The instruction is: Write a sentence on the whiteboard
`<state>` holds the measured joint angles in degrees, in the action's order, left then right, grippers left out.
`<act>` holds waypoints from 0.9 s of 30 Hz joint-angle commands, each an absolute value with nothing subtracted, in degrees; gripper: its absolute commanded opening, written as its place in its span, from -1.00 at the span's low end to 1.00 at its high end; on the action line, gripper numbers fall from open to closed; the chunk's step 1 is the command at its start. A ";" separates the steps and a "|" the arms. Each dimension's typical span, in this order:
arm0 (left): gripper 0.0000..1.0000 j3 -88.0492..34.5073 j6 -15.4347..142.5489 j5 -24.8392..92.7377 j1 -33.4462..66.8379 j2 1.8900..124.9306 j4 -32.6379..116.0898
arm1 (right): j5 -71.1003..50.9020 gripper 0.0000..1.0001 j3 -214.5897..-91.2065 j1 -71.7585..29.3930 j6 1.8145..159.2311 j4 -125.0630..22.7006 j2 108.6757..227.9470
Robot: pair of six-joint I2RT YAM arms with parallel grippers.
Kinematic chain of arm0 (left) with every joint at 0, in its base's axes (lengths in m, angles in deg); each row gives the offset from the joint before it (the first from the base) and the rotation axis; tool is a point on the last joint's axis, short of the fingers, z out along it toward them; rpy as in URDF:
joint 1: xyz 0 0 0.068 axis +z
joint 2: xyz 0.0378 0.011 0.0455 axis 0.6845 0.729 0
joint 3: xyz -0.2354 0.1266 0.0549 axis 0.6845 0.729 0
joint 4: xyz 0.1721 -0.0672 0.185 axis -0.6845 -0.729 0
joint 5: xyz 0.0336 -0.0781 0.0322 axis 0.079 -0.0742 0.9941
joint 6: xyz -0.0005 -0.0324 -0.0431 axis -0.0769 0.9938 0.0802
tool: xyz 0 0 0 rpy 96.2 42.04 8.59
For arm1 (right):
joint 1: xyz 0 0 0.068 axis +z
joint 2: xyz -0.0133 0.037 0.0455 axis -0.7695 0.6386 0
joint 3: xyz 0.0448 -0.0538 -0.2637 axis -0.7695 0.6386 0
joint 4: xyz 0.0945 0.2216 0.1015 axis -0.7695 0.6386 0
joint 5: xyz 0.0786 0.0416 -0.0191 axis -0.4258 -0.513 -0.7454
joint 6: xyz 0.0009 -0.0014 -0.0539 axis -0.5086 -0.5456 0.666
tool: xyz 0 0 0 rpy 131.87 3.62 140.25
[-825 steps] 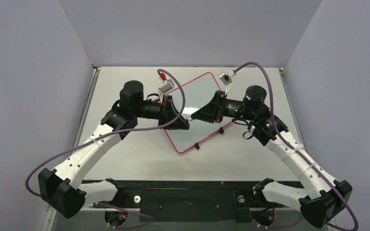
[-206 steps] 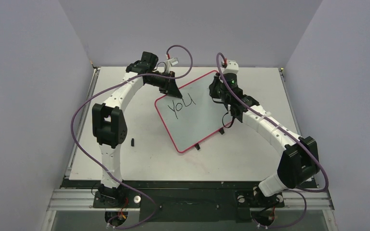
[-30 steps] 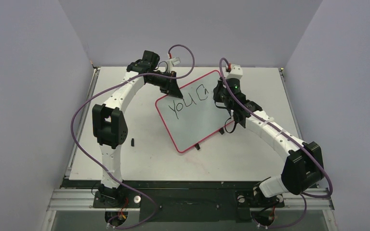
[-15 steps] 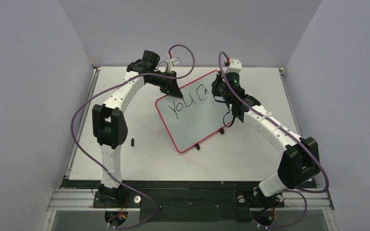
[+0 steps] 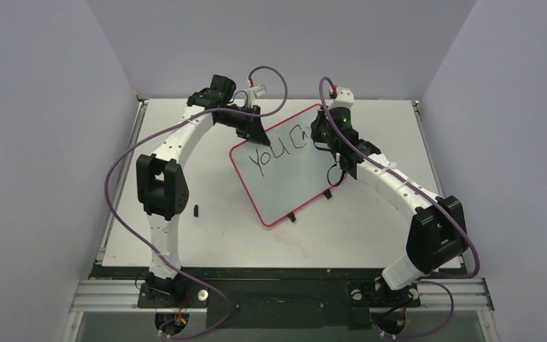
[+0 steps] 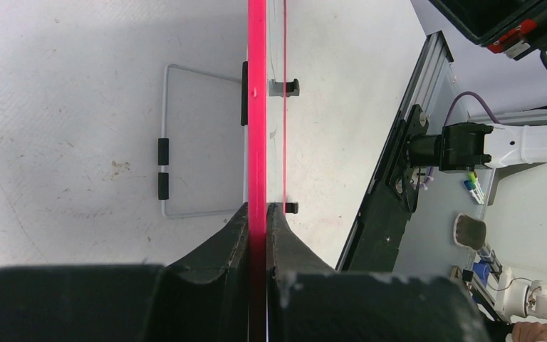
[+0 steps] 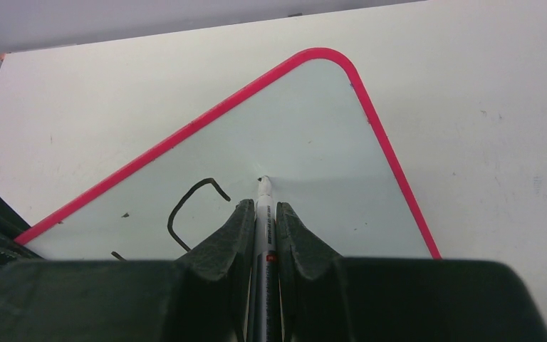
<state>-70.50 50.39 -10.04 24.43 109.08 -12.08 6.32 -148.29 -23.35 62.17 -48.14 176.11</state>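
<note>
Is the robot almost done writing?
Not yet. Done: the letters YOU and C on the whiteboard. In hand: the right gripper presses the marker tip down beside the C; the left gripper clamps the board's rim. Left: more words; the lower board is blank.

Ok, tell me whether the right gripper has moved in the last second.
Yes. The right gripper, holding the marker, has shifted farther out, toward the whiteboard's far corner.
</note>
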 commanded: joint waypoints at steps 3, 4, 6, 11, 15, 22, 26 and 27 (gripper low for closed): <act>-1.00 -72.73 46.36 -8.20 23.60 105.79 -12.06 | 5.51 -1.00 -144.03 -23.65 60.97 -51.24 173.72; -1.00 -72.77 46.40 -8.22 23.60 105.85 -12.06 | 5.42 -1.00 -143.02 -23.67 60.73 -51.25 173.50; -1.00 -72.71 46.36 -8.21 23.60 105.80 -12.06 | 5.35 -1.00 -141.67 -23.68 60.50 -51.25 172.79; -1.00 -72.58 46.46 -8.14 23.60 105.69 -12.01 | 5.49 -1.00 -139.72 -23.71 60.15 -51.26 171.08; -1.00 -72.60 46.41 -8.16 23.51 105.77 -12.08 | 5.45 -1.00 -140.36 -23.68 60.09 -51.25 171.18; -1.00 -72.38 46.35 -7.99 23.35 105.60 -12.06 | 5.42 -1.00 -144.07 -23.68 60.47 -51.22 173.02; -1.00 -72.39 46.28 -8.05 23.33 105.60 -12.06 | 5.41 -1.00 -146.69 -23.66 60.78 -50.81 174.55; -1.00 -72.47 46.29 -8.06 23.33 105.60 -12.06 | 5.46 -1.00 -147.53 -23.67 60.79 -50.63 174.83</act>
<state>-70.50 50.50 -9.67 24.32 108.97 -12.30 6.06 -143.11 -23.70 60.90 -49.51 173.38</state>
